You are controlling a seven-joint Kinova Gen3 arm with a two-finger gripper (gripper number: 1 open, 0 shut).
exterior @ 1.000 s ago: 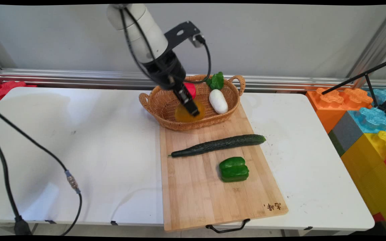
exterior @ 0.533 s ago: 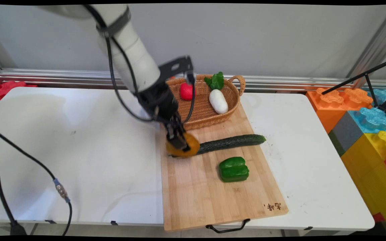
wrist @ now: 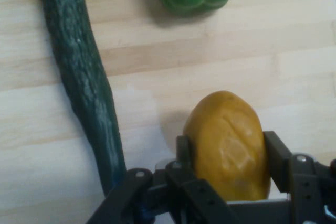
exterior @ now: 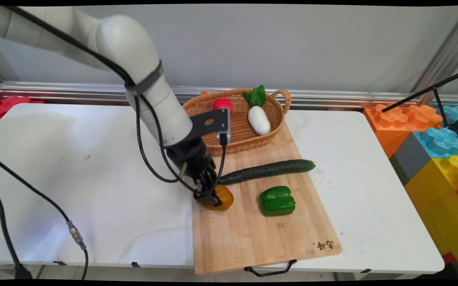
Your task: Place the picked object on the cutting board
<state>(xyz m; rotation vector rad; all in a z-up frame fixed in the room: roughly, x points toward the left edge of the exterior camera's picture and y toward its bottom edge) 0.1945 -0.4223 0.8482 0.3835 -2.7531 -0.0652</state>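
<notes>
Gripper (exterior: pixel 210 195) clamped on orange fruit (wrist: pixel 229 145), low over cutting board (exterior: pixel 253 230) left edge. Cucumber (exterior: pixel 268 171) just beside; green pepper (exterior: pixel 277 200) near.

A smooth, orange-yellow mango (wrist: pixel 228 145) sits clamped between the two fingers of the black gripper (exterior: pixel 210 195), low over the near-left part of the wooden cutting board (exterior: pixel 253 234). It lies just beside the stem end of a long dark cucumber (exterior: pixel 266 171), with a green bell pepper (exterior: pixel 277 200) near on its right.
</notes>
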